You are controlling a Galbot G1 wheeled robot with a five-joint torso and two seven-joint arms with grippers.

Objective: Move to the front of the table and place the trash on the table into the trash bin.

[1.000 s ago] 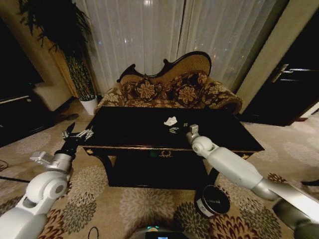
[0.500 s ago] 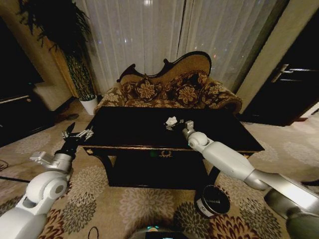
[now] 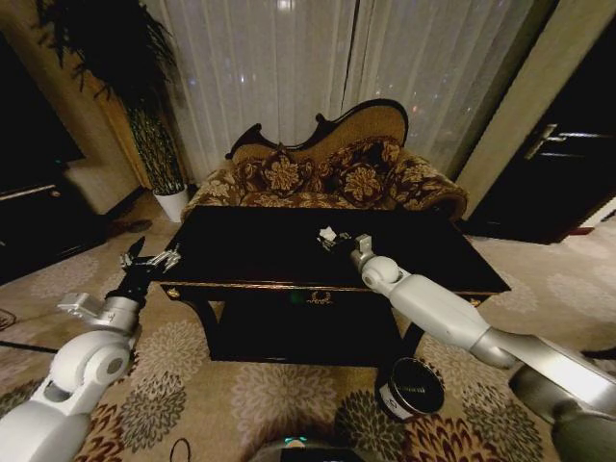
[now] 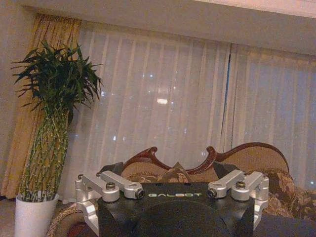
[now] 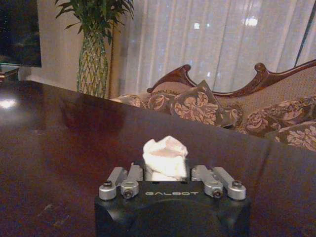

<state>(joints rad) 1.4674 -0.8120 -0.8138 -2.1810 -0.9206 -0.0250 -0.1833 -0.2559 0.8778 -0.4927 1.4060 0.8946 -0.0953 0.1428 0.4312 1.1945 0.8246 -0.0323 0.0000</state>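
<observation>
A crumpled white paper (image 3: 327, 233) lies just right of the middle of the glossy black table (image 3: 250, 252). My right gripper (image 3: 337, 240) reaches over the front edge to it. In the right wrist view the paper (image 5: 165, 157) sits between the folded-in finger links of the right gripper (image 5: 165, 171), which is shut on it just above the tabletop (image 5: 59, 148). The trash bin (image 3: 412, 385), dark with a pale rim, stands on the carpet below the right arm. My left gripper (image 3: 149, 260) hangs open off the table's left front corner; the left wrist view shows the left gripper (image 4: 173, 185) holding nothing.
A patterned sofa (image 3: 327, 173) stands right behind the table before white curtains. A tall plant in a white pot (image 3: 173, 202) is at the back left, beside a low black cabinet (image 3: 38, 231). A dark door (image 3: 558, 183) is on the right. Flowered carpet lies in front.
My right gripper has moved forward and left across the tabletop up to the white paper. The left arm and the bin have stayed where they were.
</observation>
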